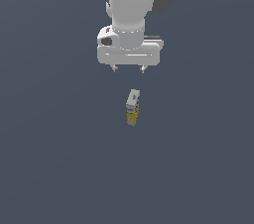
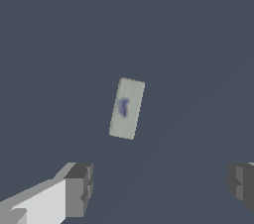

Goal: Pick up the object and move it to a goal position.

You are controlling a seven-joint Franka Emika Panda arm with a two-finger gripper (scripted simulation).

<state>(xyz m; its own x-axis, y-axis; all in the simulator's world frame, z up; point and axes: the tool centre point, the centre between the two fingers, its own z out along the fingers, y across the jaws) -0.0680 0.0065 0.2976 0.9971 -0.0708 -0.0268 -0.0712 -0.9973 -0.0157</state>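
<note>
The object (image 1: 132, 107) is a small elongated box, pale grey-white on its upper half and yellow on its lower half, standing slightly tilted on the dark floor. In the wrist view the object (image 2: 127, 108) shows as a pale rectangle with a small blue mark. My gripper (image 1: 129, 69) hangs above the box in the exterior view, apart from it. Its two short fingertips (image 1: 115, 68) are spread wide with nothing between them. In the wrist view the gripper (image 2: 161, 188) is open, and two finger pads lie clear of the box.
A plain dark grey-blue floor (image 1: 49, 168) fills both views. The white arm (image 1: 131, 5) rises out of the exterior view above the gripper.
</note>
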